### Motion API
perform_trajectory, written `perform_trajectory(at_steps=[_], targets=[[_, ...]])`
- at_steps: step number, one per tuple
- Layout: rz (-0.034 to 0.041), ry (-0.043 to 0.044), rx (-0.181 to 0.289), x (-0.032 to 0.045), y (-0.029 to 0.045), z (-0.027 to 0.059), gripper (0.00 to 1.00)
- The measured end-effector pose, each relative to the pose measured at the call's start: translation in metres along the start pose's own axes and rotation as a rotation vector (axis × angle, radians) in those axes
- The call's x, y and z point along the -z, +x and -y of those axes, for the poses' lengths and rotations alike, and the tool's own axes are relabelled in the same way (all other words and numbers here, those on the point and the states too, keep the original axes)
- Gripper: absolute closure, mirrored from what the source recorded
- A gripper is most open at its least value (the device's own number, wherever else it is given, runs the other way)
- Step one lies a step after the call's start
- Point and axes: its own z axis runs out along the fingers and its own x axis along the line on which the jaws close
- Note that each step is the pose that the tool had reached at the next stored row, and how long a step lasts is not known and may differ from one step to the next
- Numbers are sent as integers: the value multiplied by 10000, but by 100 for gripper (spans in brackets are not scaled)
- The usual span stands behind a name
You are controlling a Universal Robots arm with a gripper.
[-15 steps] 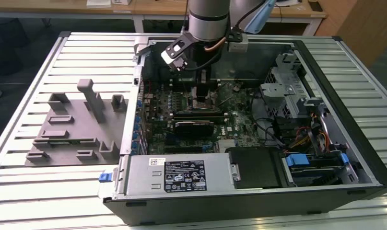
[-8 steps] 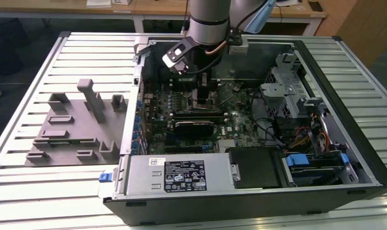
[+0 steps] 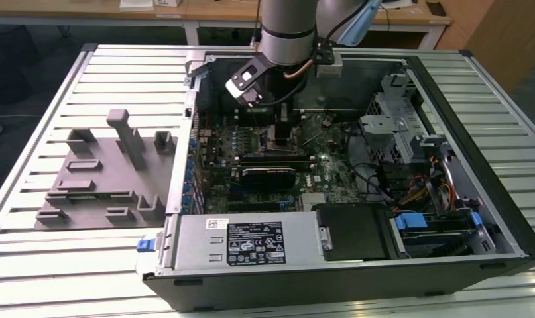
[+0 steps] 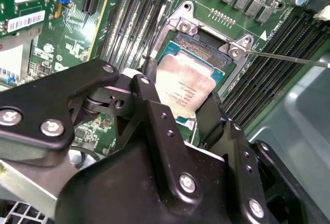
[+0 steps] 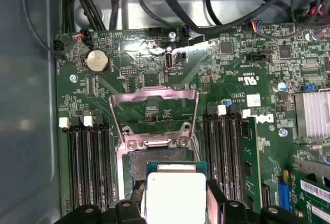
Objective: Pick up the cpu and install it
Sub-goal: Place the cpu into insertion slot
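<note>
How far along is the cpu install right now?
Pickup looks done: the gripper is shut on the cpu, holding it over the open socket. The retention frame stands flipped up. Left: the cpu is not yet seated or released.

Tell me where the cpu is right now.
In both wrist views the cpu is held in the gripper, just over the open socket on the motherboard, with memory slots on either side.
</note>
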Motion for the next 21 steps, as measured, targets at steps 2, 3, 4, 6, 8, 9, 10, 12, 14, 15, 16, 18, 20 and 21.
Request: perform_trajectory(at_steps=[2, 3, 4, 6, 8, 9, 10, 12, 14, 15, 16, 18, 20, 21], targets=[[-44, -18, 82, -17, 1, 1, 45], [-59, -19, 128, -25, 1, 1, 45], [-65, -21, 187, -31, 2, 1, 45], [-73, -25, 383, -44, 2, 2, 45], [-83, -33, 637, -55, 2, 2, 45], [-86, -36, 710, -60, 2, 3, 45], [-87, -36, 721, -67, 3, 3, 45], [-87, -36, 722, -82, 3, 3, 45], [-87, -36, 723, -99, 5, 4, 45], [-86, -36, 722, -106, 9, 5, 45], [-85, -36, 722, -111, 15, 6, 45], [-85, -35, 722, -120, 28, 7, 45], [-85, -37, 722, -130, 40, 9, 45], [-83, -36, 722, -137, 43, 10, 45]])
